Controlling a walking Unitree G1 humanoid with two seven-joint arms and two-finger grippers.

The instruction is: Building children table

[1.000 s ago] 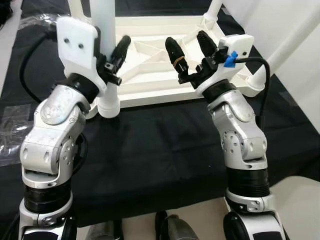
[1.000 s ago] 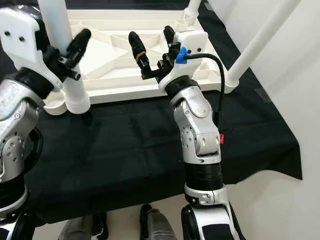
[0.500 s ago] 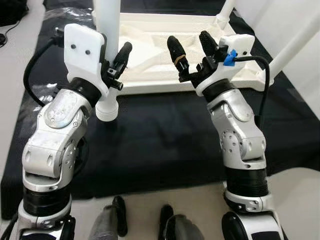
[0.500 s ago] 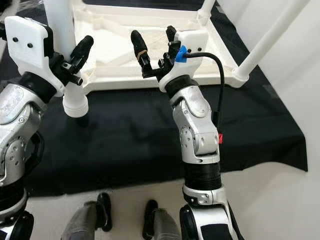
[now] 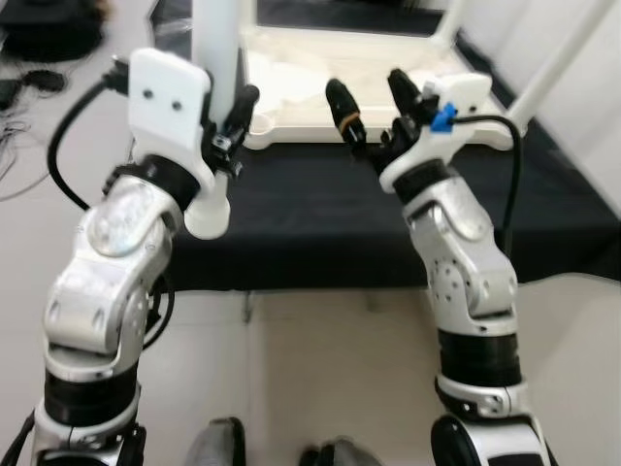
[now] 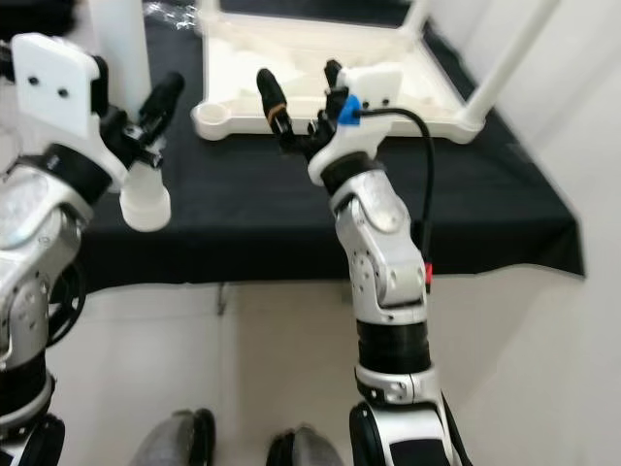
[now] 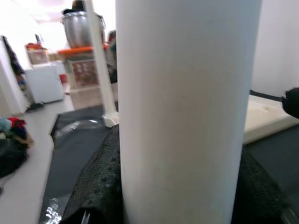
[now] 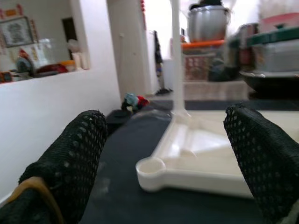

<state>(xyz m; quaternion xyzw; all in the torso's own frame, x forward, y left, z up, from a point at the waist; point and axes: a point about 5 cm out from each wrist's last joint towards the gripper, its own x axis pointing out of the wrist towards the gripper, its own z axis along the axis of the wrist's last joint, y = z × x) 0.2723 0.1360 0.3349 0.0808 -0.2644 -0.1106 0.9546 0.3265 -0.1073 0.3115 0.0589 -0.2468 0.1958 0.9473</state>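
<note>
table top (image 5: 320, 73) lies inverted on the black cloth (image 5: 320, 228), some legs standing in their corners, the near-left socket (image 6: 215, 118) empty. left gripper (image 5: 225, 126) clenched round a loose white leg (image 5: 215, 58), held off the table. right gripper (image 5: 374, 97) spread, holding nothing. leg likely awaits fitting.

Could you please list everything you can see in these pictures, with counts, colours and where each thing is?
Table top: one, white, upside down on the black cloth, ahead of the robot.
Fitted legs: at least two, white, standing up from the table top's corners on the robot's right.
Loose leg: one, white, held upright in the left gripper, off the table top.
Empty socket: one, white, at the table top's near left corner.
Black cloth: one, spread under the table top.
Pot: one, silver, far in the background.
Left gripper: shut on the loose leg.
Right gripper: open, empty, raised before the table top.
</note>
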